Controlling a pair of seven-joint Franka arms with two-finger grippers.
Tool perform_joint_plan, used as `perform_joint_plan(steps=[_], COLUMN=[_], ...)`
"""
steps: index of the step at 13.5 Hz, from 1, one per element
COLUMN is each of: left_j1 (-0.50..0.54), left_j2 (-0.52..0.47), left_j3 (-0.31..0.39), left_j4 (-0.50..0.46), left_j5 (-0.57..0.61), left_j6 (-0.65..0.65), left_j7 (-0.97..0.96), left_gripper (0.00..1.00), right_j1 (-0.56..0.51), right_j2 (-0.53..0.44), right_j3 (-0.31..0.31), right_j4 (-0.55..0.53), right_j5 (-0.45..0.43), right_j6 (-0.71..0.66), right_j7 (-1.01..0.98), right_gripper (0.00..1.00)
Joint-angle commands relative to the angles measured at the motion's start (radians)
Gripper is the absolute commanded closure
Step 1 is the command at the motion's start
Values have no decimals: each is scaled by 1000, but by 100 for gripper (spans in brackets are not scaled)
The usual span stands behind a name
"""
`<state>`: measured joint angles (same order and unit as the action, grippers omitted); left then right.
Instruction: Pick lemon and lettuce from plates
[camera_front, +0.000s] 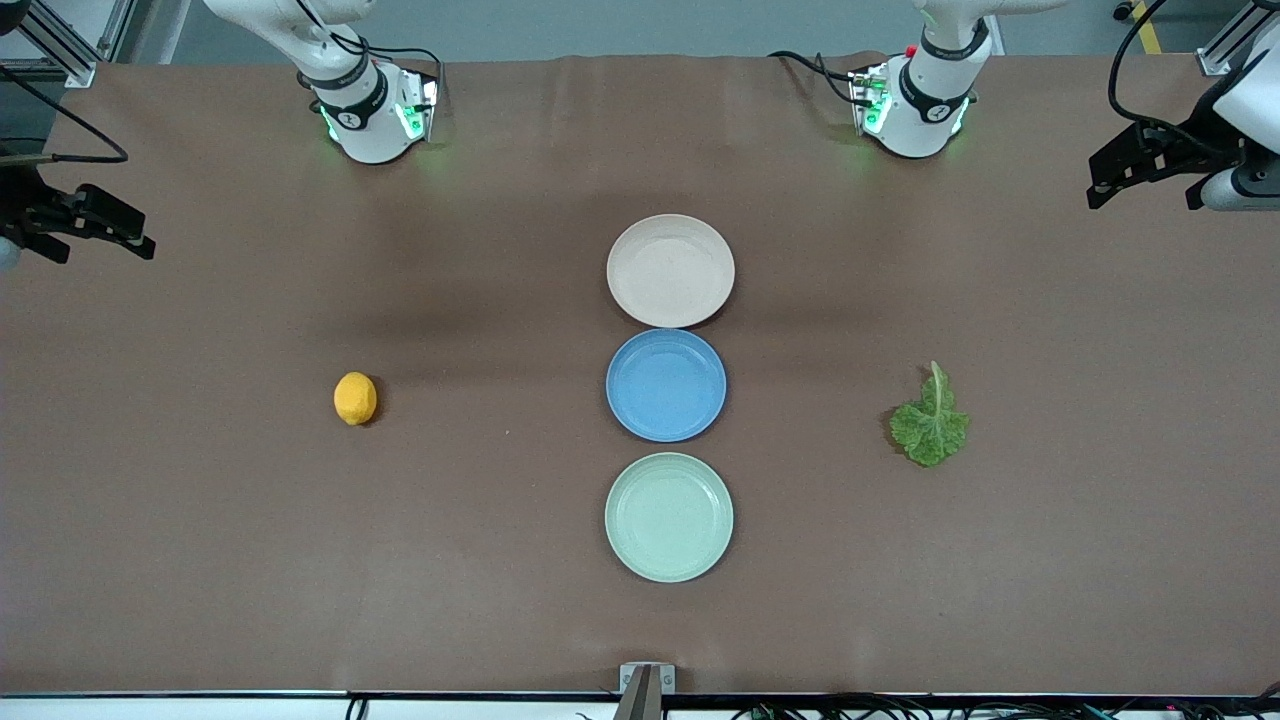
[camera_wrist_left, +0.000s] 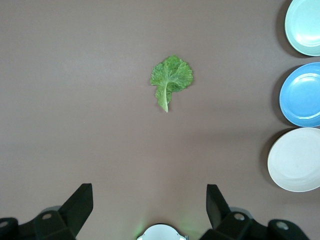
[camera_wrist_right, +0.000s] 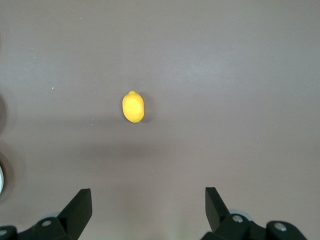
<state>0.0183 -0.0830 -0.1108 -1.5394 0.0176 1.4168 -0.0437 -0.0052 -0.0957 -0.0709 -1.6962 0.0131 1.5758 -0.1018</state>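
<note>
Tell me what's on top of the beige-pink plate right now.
Nothing: the beige-pink plate is bare. The lemon and lettuce leaf lie on the table. Whatever is under the plate is covered.

high front overview, downward wrist views

Two white arms rise from rounded white bases, the right arm's base (camera_front: 370, 115) and the left arm's base (camera_front: 920, 110) each wearing a black band with a small white mark and glowing green at the foot, black cables trailing from both and a dab of red on the left one. The right gripper (camera_wrist_right: 148, 212) shows black angular fingers (camera_wrist_right: 80, 207) with pale round screw heads set into the black bodies below them. The left gripper (camera_wrist_left: 150, 212) looks the same, black wedge fingers (camera_wrist_left: 217, 205) and silvery screws, with a white rounded part edged in green light between them.
</note>
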Motion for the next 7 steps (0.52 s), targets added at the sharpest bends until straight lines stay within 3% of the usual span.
perform_joint_plan(steps=[1,7], left_j1=[5,5], left_j2=[-17,-11], left_j3=[-4,-4], left_j4=[-4,2], left_j5=[-22,-19], left_j6=[-9,-2], left_j7=[5,16], left_gripper=[0,0], right_j1=[1,1], right_j2=[-38,-38], right_j3=[3,3], right_j4=[-28,-26], right_j5=[-1,1], right_j6=[-3,0], right_j7=[-7,-7], right_gripper=[0,0])
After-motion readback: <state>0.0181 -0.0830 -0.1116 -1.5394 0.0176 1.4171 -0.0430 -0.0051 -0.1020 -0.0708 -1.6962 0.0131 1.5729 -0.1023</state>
